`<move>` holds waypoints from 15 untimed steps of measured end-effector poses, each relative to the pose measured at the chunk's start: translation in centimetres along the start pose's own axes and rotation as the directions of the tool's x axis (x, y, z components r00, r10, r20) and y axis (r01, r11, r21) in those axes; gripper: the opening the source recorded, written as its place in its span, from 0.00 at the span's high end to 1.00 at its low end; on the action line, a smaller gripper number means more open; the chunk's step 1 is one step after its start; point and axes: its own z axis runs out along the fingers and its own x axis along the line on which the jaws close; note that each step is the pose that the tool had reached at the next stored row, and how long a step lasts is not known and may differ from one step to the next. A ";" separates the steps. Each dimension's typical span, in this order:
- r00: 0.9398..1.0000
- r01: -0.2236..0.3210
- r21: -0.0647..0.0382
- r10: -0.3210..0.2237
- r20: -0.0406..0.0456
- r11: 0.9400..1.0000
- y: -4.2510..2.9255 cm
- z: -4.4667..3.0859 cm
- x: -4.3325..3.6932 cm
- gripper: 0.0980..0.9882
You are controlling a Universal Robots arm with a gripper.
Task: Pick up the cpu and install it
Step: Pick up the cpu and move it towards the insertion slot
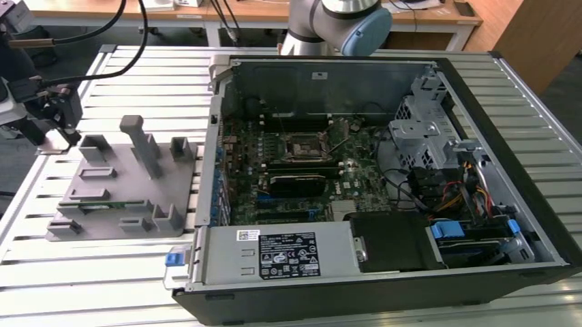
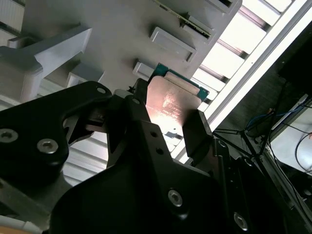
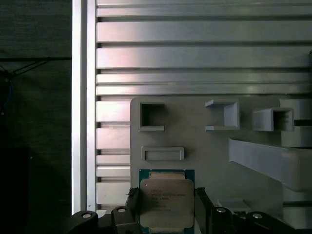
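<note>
The cpu (image 3: 165, 197) is a small square chip with a silvery top on a green board, also seen in the second wrist view (image 2: 171, 100). My gripper (image 3: 166, 204) is shut on it, with one black finger (image 3: 131, 201) against each of two opposite edges. In the exterior view the gripper (image 1: 58, 135) hangs over the far corner of the grey plastic fixture (image 1: 123, 184) at that view's left. The chip is held clear of the fixture. The motherboard socket (image 1: 300, 146) lies inside the open computer case (image 1: 364, 184), well off to the exterior view's right.
The fixture carries raised posts (image 1: 141, 146) and pockets (image 3: 152, 116), plus a green memory stick (image 1: 102, 203). The case's metal wall (image 1: 211, 136) stands between fixture and motherboard. Cables and a drive cage (image 1: 427, 136) fill the case's far side. Everything rests on a slatted aluminium table (image 1: 91, 272).
</note>
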 end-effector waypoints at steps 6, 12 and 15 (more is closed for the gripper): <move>1.000 0.000 0.000 0.000 0.000 1.000 0.01 -0.39 0.00 0.51; 1.000 0.000 0.000 0.000 0.000 1.000 0.05 -1.11 0.00 0.51; 1.000 0.000 -0.001 0.000 0.000 1.000 0.06 -1.49 0.00 0.51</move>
